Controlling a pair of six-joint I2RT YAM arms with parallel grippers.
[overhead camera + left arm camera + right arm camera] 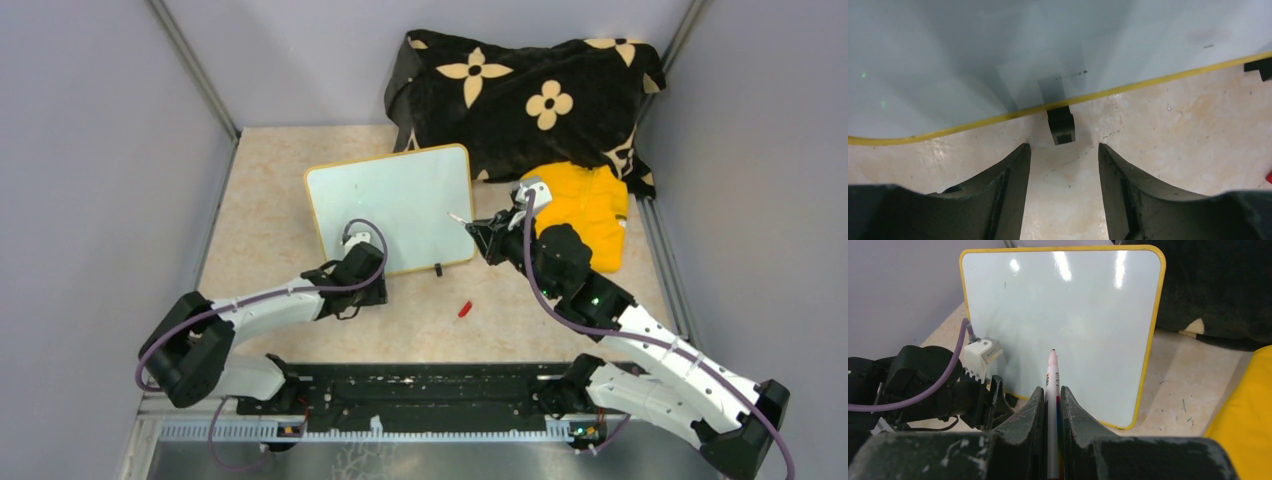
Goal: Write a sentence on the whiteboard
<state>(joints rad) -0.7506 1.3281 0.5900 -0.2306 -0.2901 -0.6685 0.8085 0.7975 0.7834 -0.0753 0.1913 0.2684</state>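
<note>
From above we see the blank glossy-white, yellow-framed whiteboard (pixel 390 205) standing on the beige worktop (pixel 262 225); left wrist, the left end effector (pixel 1064 147) gapes before its black foot (pixel 1060 126); right wrist, the right end effector (pixel 1051 390) clamps a slim red-and-white marker pen (pixel 1052 372) aimed lengthwise at it.

One whiteboard (pixel 400 200), one marker pen (pixel 1052 382), one red cap (pixel 464 309), one black flowered blanket (pixel 520 90), one yellow cloth (pixel 590 205), two arms (pixel 270 305).

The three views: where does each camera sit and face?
Top external: above and behind, looking down on the whiteboard, left arm and right arm.
Left wrist: on the left arm, facing the board's lower edge and black foot; left gripper shows.
Right wrist: on the right arm, facing the board's face; right gripper grips a marker.
All three share the whiteboard.
</note>
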